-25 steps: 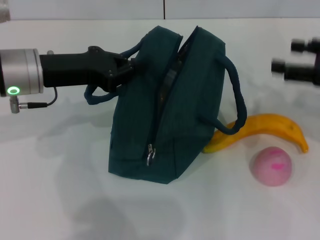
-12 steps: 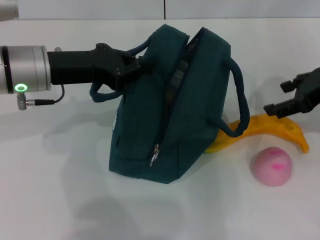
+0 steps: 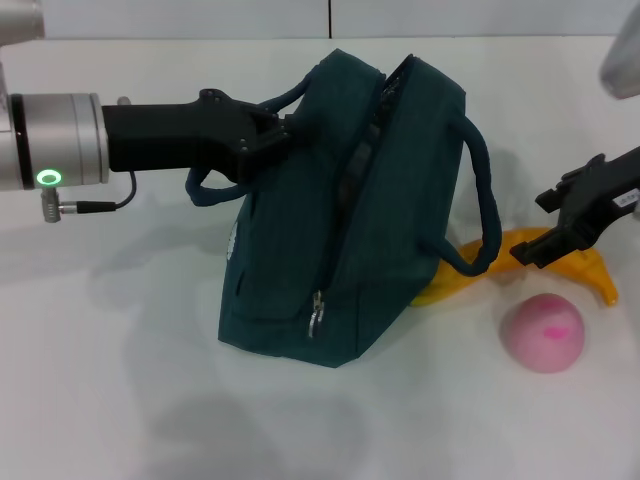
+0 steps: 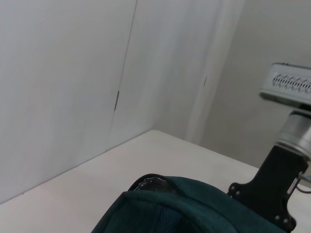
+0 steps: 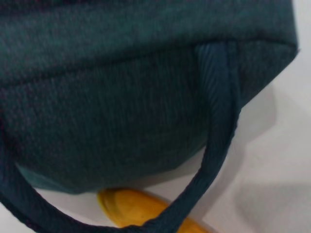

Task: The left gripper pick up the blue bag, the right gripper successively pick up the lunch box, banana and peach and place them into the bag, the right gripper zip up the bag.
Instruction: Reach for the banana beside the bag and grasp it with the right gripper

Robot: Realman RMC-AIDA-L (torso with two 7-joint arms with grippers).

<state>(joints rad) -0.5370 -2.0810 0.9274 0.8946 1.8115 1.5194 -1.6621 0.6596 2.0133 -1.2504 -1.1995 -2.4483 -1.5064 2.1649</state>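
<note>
The left gripper (image 3: 278,135) was clamped on the left side of the blue bag (image 3: 350,230), which stood on the white table (image 3: 120,380) with its zip open. The right gripper (image 3: 570,225), fingers spread and empty, hung just above the banana (image 3: 590,268); the banana's other end lay behind the bag. The peach (image 3: 542,332) sat just in front. Pale wall panels (image 4: 73,73) enclosed the table's far corner
</note>
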